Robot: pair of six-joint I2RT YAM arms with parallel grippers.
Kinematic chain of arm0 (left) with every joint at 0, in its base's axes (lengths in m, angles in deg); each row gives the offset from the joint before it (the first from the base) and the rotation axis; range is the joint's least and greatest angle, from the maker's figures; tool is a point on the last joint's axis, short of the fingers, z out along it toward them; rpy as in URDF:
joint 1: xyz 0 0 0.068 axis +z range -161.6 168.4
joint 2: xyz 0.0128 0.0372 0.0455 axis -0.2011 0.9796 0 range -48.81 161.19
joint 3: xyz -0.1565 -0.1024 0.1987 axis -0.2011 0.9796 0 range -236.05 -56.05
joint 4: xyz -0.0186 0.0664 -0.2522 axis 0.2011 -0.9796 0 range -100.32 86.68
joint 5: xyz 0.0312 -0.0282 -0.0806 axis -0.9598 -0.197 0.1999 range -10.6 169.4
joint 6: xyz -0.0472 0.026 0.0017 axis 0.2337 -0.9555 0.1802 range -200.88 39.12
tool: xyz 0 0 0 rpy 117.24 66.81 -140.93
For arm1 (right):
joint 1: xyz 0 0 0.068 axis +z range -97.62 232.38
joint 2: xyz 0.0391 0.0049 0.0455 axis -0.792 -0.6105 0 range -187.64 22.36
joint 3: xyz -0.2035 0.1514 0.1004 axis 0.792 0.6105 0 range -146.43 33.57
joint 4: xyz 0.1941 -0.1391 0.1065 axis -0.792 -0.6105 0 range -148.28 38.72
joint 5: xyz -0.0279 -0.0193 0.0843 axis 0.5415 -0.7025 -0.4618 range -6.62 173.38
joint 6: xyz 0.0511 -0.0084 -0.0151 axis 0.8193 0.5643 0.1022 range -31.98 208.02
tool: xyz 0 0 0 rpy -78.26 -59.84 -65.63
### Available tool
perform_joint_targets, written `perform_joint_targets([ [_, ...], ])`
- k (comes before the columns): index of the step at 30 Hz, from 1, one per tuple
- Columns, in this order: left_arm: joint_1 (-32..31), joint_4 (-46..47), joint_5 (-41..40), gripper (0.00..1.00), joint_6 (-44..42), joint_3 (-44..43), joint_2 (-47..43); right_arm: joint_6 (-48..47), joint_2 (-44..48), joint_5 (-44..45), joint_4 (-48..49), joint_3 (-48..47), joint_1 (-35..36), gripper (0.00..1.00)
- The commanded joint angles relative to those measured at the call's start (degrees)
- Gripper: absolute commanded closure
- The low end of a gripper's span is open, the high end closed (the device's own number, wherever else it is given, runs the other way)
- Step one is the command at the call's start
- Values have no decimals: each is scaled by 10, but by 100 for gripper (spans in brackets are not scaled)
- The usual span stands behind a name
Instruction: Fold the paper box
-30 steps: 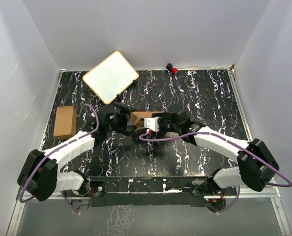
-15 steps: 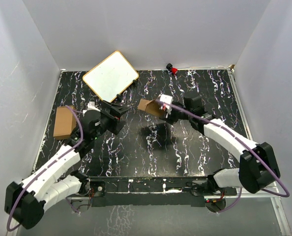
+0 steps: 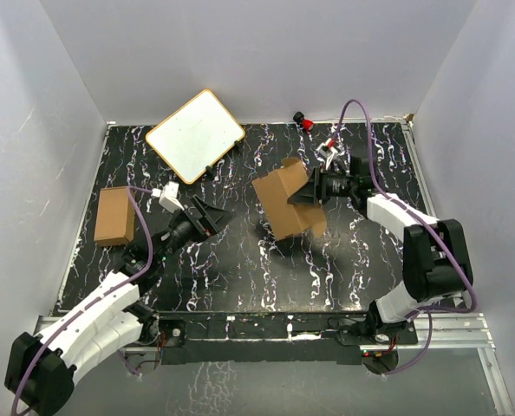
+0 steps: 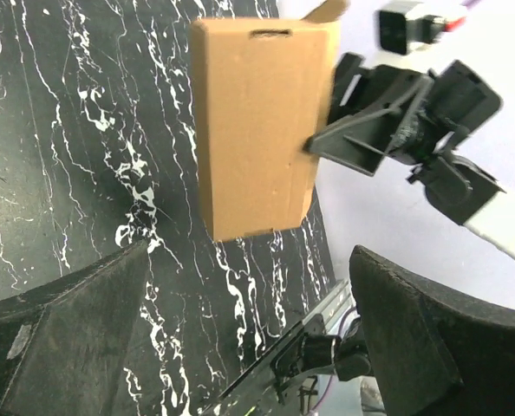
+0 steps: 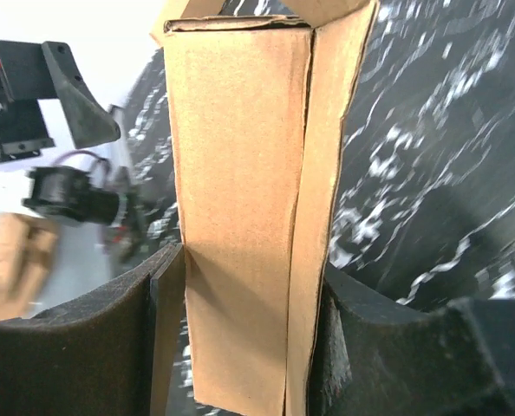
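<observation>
The paper box [image 3: 285, 204] is a small brown oblong carton held up above the middle of the black marbled table [image 3: 353, 260]. My right gripper [image 3: 308, 192] is shut on its right side; in the right wrist view the box [image 5: 244, 199] fills the gap between both pads. My left gripper [image 3: 212, 215] is open and empty, left of the box and apart from it. In the left wrist view the box [image 4: 257, 121] hangs ahead of the open fingers [image 4: 67, 338], with the right gripper clamped on its edge.
Another small brown carton [image 3: 115, 215] lies at the table's left edge. A white board with a tan rim [image 3: 195, 134] lies at the back left. A small red and black object [image 3: 305, 120] sits at the back edge.
My right gripper has lifted the box and swung it right and back, turning its broad face up. My left arm has drawn back to the left and toward its base.
</observation>
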Motion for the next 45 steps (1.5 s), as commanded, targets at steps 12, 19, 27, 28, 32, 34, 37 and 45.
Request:
perform_joint_targets([
  [12, 1, 43, 39, 4, 15, -6, 143, 367, -125, -15, 245, 101, 1, 52],
  [19, -11, -14, 24, 4, 4, -94, 266, 312, -154, 16, 204, 100, 8, 42],
  [27, -18, -20, 0, 4, -3, -121, 315, 173, -133, 91, 58, 64, 8, 16],
  [28, -18, -21, 0, 4, -4, -123, 318, 163, -133, 99, 50, 63, 8, 13],
  [32, -17, -37, 4, 4, -11, -134, 326, 117, -100, 143, 3, 55, 3, 3],
  [34, -18, -43, 2, 4, -17, -135, 323, 91, -83, 165, -17, 55, -5, 1],
  [37, -17, -59, -7, 4, -29, -138, 314, 58, -52, 182, -41, 60, -31, 0],
  [45, -17, -88, -17, 10, -64, -144, 289, -76, 78, 206, -41, 110, -86, 8],
])
